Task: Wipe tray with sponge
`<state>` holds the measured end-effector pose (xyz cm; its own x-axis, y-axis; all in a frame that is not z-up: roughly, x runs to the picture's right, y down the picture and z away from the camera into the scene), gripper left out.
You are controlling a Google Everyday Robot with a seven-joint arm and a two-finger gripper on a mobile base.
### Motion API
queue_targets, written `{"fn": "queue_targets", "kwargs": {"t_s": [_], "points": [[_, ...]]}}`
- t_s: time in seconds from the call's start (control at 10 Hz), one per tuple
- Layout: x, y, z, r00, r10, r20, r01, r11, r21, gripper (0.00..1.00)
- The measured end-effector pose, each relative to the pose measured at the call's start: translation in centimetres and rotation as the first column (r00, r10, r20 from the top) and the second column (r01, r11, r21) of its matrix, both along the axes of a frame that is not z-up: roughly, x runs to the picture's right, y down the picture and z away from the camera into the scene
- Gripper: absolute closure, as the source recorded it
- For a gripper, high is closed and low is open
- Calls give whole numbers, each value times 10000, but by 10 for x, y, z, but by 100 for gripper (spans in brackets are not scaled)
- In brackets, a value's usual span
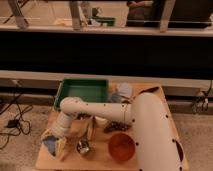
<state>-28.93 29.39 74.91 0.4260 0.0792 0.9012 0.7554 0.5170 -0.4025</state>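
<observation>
end effector (56, 144): front-left corner of bench (100, 159), low over sponge (49, 146), jaws spread
tray (82, 91): back of bench, apart from sponge
orange bowl (121, 146): front, right of arm

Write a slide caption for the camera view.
Open claw at the sponge near the table's front edge, the green tray behind it.

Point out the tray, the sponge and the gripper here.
tray (82, 91): camera view, bare green floor.
sponge (49, 145): camera view, its visible blue-grey surface.
gripper (55, 143): camera view, midway between its fingertips, down at the sponge.
</observation>
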Motion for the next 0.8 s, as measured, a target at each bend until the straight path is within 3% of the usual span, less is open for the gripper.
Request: {"fn": "queue_targets", "kwargs": {"t_s": [0.3, 0.5, 0.8], "points": [[-1, 2, -1, 9996, -4, 285, 2, 10000, 66, 21], [-7, 3, -1, 9991, 191, 375, -192, 9998, 6, 39], [-7, 4, 1, 9980, 441, 453, -437, 9990, -94, 45]]}}
